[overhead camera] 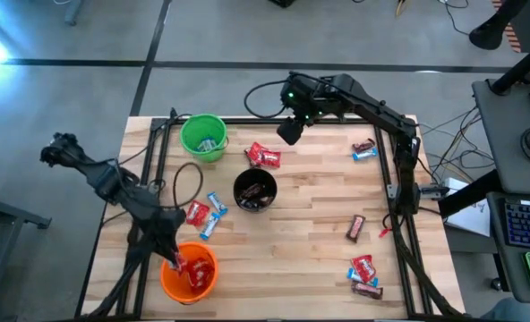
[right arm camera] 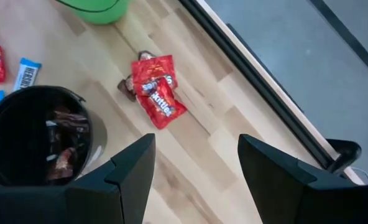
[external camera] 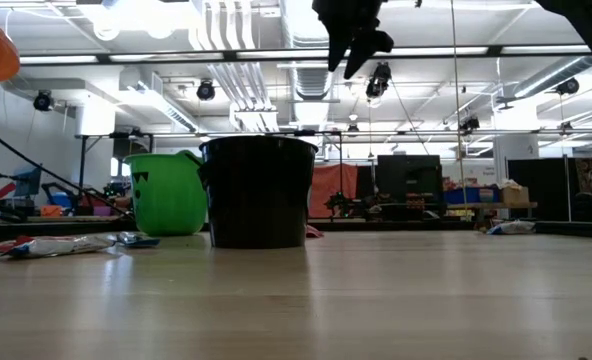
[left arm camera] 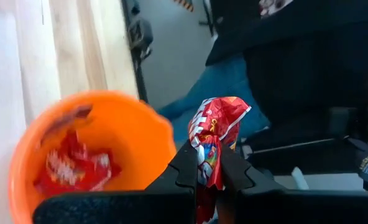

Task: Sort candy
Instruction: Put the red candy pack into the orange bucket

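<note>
1. Left end effector [left arm camera: 210, 177] clenched on a red candy [left arm camera: 214, 134], hanging over the orange cup [overhead camera: 190, 274] at the near-left of the tabletop [overhead camera: 319, 210]; the cup already holds red wrappers.
2. To do the drop well: centre the piece over the cup mouth, not its rim, then release low; a tall drop risks a bounce out.
3. Right end effector [right arm camera: 196, 165] released and empty, raised over the far side near the black cup [right arm camera: 38, 134]; red candies [right arm camera: 156, 90] lie just beyond it, likely its next pick.
4. More candy lies scattered on the right side; sorting seems well short of done.
</note>
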